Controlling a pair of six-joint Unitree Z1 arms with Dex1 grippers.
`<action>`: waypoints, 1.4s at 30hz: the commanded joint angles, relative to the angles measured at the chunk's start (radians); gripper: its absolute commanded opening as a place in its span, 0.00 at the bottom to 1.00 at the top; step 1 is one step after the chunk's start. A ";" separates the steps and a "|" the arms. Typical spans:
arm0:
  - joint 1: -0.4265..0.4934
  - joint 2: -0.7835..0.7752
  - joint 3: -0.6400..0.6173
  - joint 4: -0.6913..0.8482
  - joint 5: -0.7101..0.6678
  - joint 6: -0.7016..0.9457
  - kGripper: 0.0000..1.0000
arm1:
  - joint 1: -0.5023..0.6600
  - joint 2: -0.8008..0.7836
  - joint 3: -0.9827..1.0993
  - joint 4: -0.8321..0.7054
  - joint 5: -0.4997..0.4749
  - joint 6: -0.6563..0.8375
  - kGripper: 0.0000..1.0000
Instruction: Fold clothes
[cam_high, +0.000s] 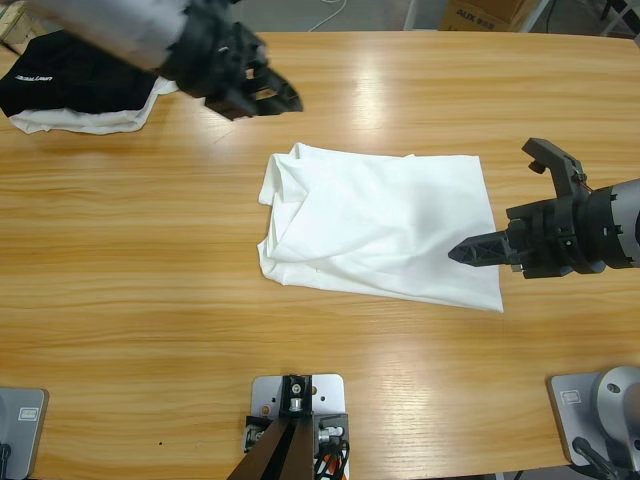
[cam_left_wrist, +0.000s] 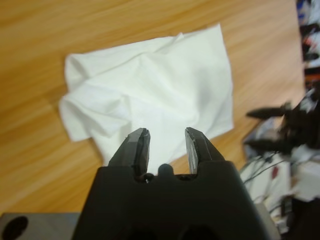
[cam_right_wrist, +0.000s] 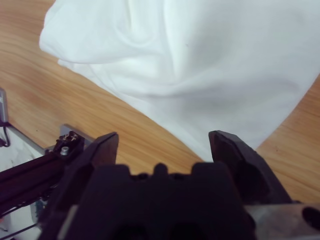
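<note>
Table (cam_high: 120, 300) first, the long wooden one, and right at its middle lies the white T-shirt (cam_high: 380, 230), already doubled into a rough rectangle, tidy along its right side, bunched and rumpled at its left end. No chest print or label shows from any view; they may be folded inside.

Off at the far left corner sits a second heap: a black garment (cam_high: 60, 75) with white lettering, lying on top of another white garment (cam_high: 90, 122). Count so far: three pieces of cloth, only one in play.

Two arms. The left end effector (cam_high: 265, 97) hangs above the table beyond the shirt's upper left corner, jaws a little apart with nothing between them; its wrist view looks down on the whole shirt. The right end effector (cam_high: 510, 205) waits at the shirt's right edge, jaws spread wide and empty, both tips well above the cloth, and its wrist view shows mostly bare wood between them.

Where could this slip? My read: the rumpled left end is the danger. A pinch there could catch one layer only, and lifting it would drag the fold open. On the right, a wide jaw sliding along the wood could push the hem and wrinkle the neat side instead of getting under it.
</note>
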 joint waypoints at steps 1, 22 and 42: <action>-0.021 0.243 -0.108 0.143 -0.032 -0.276 0.72 | -0.012 0.020 0.035 -0.014 -0.007 0.017 0.74; 0.028 0.329 -0.147 0.174 0.083 -0.482 0.78 | -0.012 0.032 0.042 -0.026 0.001 0.017 0.74; 0.036 0.380 -0.206 0.149 0.098 -0.463 0.00 | -0.012 0.041 0.047 -0.033 0.001 0.020 0.74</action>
